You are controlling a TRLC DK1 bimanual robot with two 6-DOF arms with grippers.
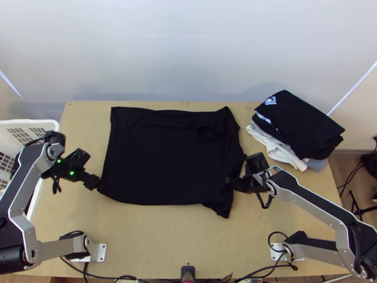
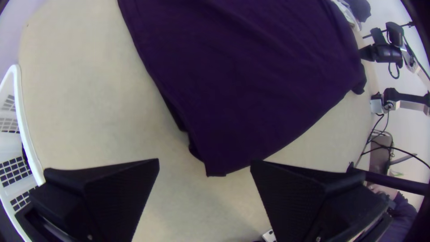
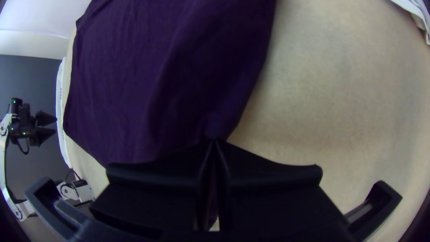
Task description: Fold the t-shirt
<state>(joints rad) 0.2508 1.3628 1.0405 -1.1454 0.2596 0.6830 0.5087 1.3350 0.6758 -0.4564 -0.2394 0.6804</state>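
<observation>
At the shirt's near right: right gripper (image 3: 214,140) closed on the black t-shirt (image 1: 165,155), by its right side.
Near left corner (image 2: 216,166): just ahead of my left gripper (image 2: 204,161), whose fingers are wide apart, holding nothing; left arm is the nearer to it.
Shirt body: spread on the table (image 1: 165,236), long axis across it, between my arms.
Next (judged): close left on that corner, then fold the near edge away from me.
Far right: clothes pile (image 1: 301,122).
</observation>
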